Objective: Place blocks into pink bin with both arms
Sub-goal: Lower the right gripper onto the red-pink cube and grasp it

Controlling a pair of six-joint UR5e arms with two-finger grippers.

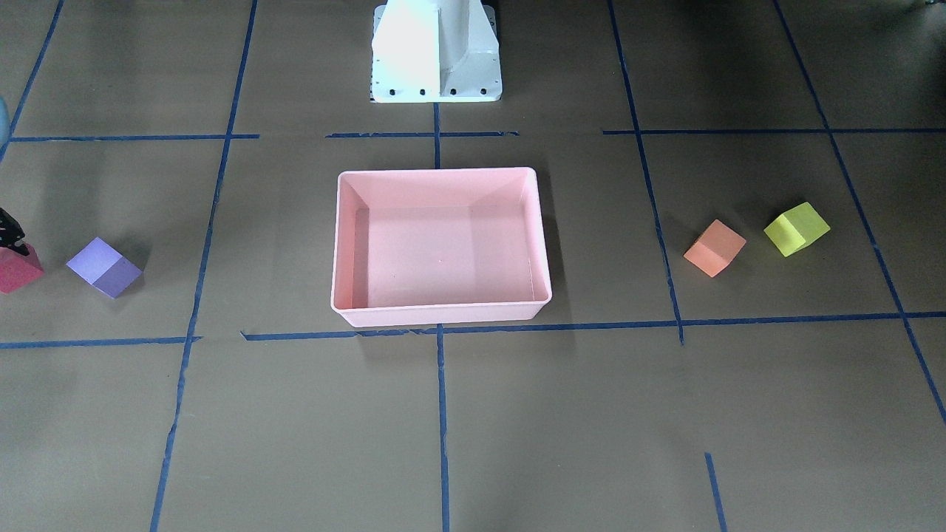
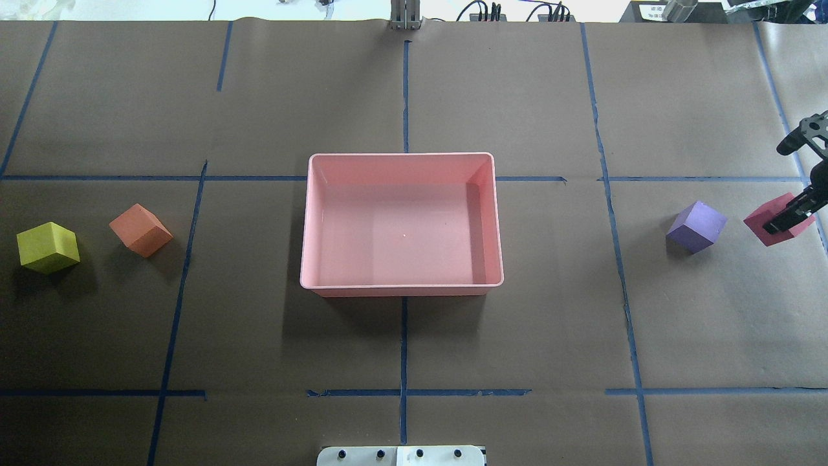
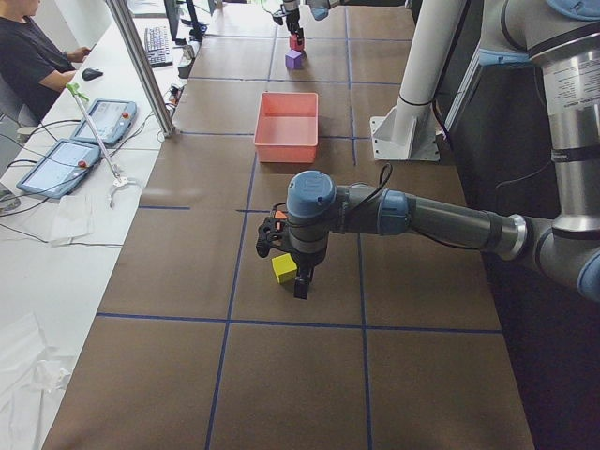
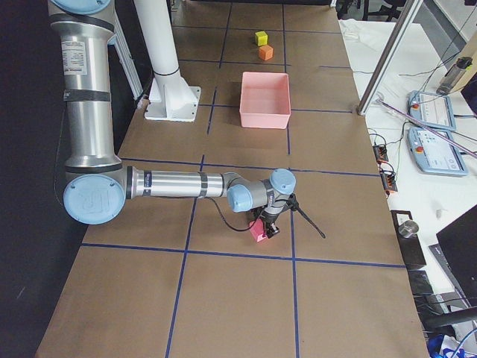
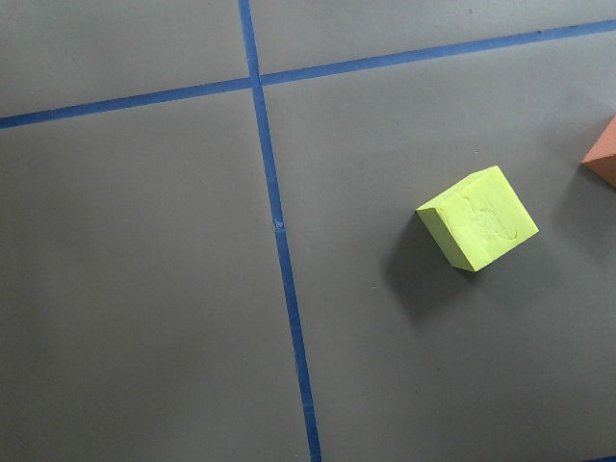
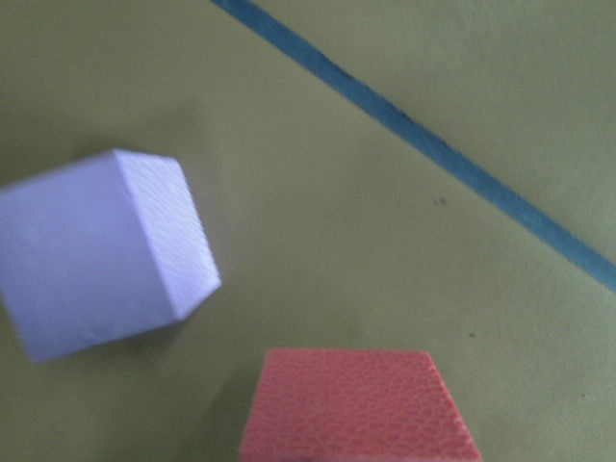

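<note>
The pink bin [image 2: 401, 289] sits mid-table, with the orange block [image 2: 140, 230] and yellow block [image 2: 47, 247] off its left and the purple block [image 2: 697, 226] and red block [image 2: 770, 210] off its right. The right gripper [image 2: 781, 188] is partly closed, holding the red block. The left gripper [image 3: 300, 284] hangs by the yellow block, and I can't tell how far open it is.

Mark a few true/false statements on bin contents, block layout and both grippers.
1. The pink bin holds a block. False: no block is in it.
2. The red block and the purple block lie on the robot's right of the bin. True.
3. The orange block touches the yellow-green block. False: a clear gap separates them.
4. The right gripper is at the red block. True.
5. The left gripper grips the yellow-green block. False: the left wrist view shows that block lying free, with no fingers on it.
</note>
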